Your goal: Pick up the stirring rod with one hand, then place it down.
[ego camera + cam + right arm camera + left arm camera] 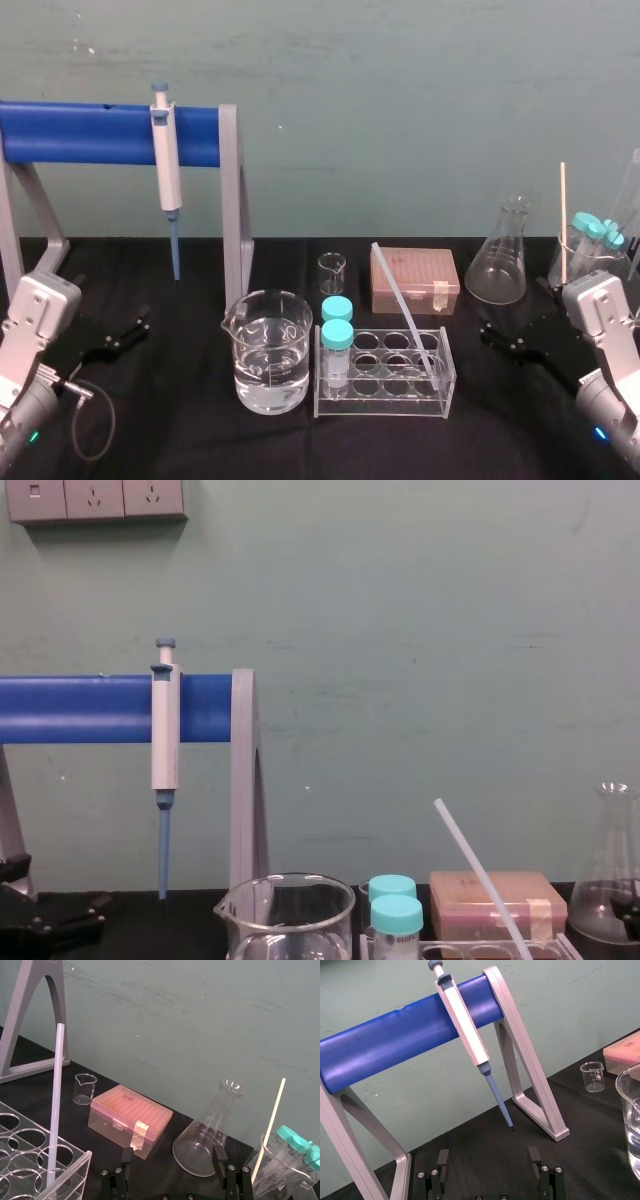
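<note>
The stirring rod [405, 308] stands tilted in a clear rack [385, 398] near the middle of the black worktop [180, 440]. Its lower end sits in a hole at the rack's right end, and its upper end leans to the left and back toward a pink box [414, 280]. Nothing is gripping it. Two blue-capped tubes [337, 335] stand at the rack's left end, and a large beaker [268, 350] partly filled with water is just beside the rack on that side. The left tool [138, 322] rests low over the worktop at the far left, well apart from the rod. Its fingers [442, 1157] are spread apart and hold nothing, and they point toward a white pipette [166, 170] hanging from a blue bar [90, 133]. The right tool [490, 337] sits low at the far right, near a glass flask [498, 255]. Its fingers [218, 1154] are also spread apart and hold nothing.
</note>
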